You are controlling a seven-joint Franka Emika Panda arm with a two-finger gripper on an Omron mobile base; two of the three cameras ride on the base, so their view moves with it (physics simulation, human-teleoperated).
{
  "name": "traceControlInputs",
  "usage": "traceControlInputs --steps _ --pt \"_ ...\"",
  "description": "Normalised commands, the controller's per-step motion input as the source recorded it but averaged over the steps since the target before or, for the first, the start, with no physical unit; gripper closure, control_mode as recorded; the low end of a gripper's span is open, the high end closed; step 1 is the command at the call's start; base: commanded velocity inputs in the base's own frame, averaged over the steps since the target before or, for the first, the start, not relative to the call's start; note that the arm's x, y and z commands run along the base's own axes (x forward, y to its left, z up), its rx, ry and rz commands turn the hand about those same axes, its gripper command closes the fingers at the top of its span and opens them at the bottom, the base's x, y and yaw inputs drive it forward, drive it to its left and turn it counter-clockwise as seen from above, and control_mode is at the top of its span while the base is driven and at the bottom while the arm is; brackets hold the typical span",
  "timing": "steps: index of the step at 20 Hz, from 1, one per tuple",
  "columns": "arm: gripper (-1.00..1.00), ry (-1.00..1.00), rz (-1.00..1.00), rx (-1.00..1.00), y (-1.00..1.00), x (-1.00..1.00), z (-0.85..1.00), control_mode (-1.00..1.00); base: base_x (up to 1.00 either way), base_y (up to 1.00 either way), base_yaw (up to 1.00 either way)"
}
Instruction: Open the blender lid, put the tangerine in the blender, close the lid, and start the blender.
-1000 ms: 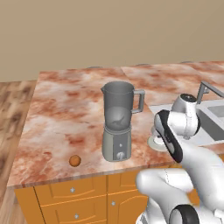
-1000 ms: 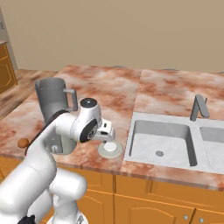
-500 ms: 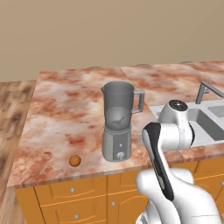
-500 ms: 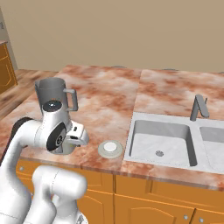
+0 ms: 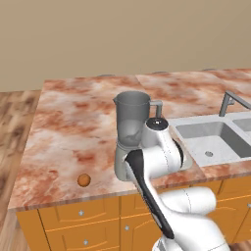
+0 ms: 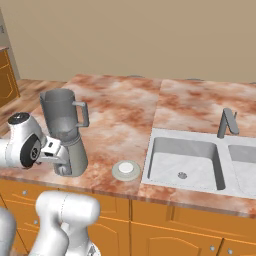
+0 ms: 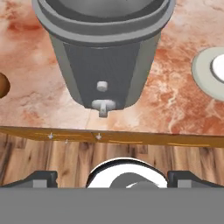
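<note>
The lid (image 6: 126, 170) is already off and lies flat on the counter (image 6: 125, 115), between the blender (image 6: 65, 135) and the sink (image 6: 185, 162), near the front edge. The jar stands open, so the step in hand is judged to be fetching the tangerine (image 5: 84, 180), which sits alone near the front edge, toward the counter's left end and apart from the blender. The gripper (image 6: 55, 150) is seen low at the front of the blender base. The fingers are open and empty (they show wide apart in the hand view). Next, the hand must be carried left along the front edge, lowered over the fruit and closed gently around it.
</note>
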Motion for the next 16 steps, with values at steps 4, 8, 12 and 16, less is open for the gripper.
traceControlInputs --steps 4,8,12,16 --pt "-1.00 0.06 0.01 -0.06 1.00 0.00 -0.03 -1.00 0.00 0.00 0.00" --pt "-1.00 0.00 0.00 -0.13 1.00 0.00 -0.01 -1.00 0.00 0.00 0.00" --pt "-1.00 0.00 0.00 -0.12 0.94 0.05 -0.04 -1.00 0.00 0.00 0.00" --pt "-1.00 0.07 0.00 -0.04 0.56 0.23 -0.19 -1.00 0.00 0.00 0.00"
